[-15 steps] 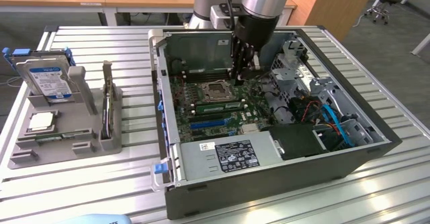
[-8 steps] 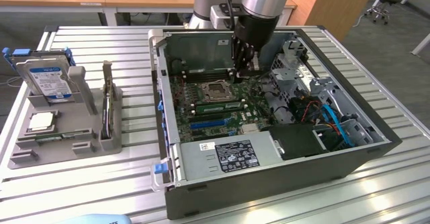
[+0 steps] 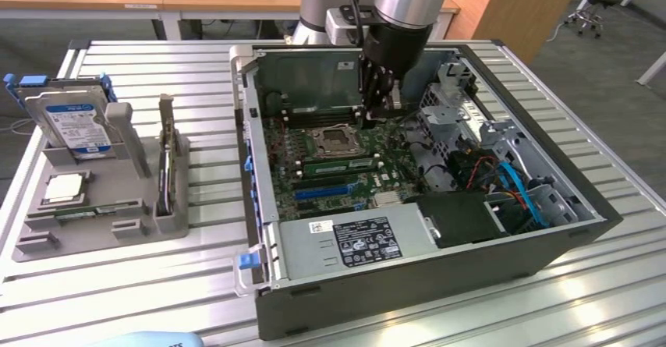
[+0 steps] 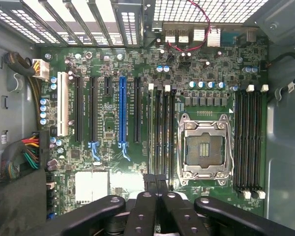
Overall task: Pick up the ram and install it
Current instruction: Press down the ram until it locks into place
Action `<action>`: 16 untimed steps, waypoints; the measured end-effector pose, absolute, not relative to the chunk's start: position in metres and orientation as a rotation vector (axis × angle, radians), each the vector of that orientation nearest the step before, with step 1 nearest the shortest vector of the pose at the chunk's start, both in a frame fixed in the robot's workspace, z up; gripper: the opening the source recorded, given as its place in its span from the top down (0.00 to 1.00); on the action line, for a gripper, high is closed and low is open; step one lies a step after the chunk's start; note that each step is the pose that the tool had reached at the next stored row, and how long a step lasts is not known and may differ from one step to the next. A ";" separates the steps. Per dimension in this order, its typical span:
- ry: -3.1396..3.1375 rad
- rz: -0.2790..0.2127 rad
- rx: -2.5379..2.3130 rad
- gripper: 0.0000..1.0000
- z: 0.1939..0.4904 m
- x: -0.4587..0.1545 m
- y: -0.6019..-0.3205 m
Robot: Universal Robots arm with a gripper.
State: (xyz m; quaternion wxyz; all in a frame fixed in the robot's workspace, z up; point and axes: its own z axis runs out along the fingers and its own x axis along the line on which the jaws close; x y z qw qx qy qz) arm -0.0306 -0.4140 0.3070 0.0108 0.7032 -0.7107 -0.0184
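Note:
The ram [image 3: 333, 160], a thin green stick, stands in a memory slot between the processor socket [image 3: 335, 137] and the blue expansion slot [image 3: 320, 192]. In the wrist view the ram [image 4: 160, 132] is seen edge-on in the slots beside the socket [image 4: 205, 147]. My gripper [image 3: 377, 109] reaches down into the open computer case [image 3: 416, 285], above the end of those slots. Its black fingers [image 4: 150, 184] are pressed together, shut, with nothing visible between them.
On the exterior view's left a grey holder [image 3: 104, 234] carries a blue-labelled hard drive [image 3: 75, 125], a silver-topped processor [image 3: 65, 187] and another thin stick on edge [image 3: 167, 156]. Inside the case are a power supply [image 3: 359, 242], a drive cage [image 3: 458, 113] and blue cables [image 3: 520, 191].

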 end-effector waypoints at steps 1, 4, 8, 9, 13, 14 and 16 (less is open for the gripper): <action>-2.218 -0.058 2.194 0.90 0.307 -0.031 -0.414; -2.218 -0.058 2.194 0.90 0.307 -0.026 -0.414; -2.218 -0.058 2.194 0.90 0.307 -0.017 -0.414; -2.218 -0.058 2.194 0.90 0.307 -0.014 -0.414; -2.218 -0.058 2.194 0.90 0.307 -0.003 -0.414; -2.218 -0.058 2.194 0.90 0.307 0.000 -0.414; -2.218 -0.058 2.194 0.90 0.307 0.004 -0.414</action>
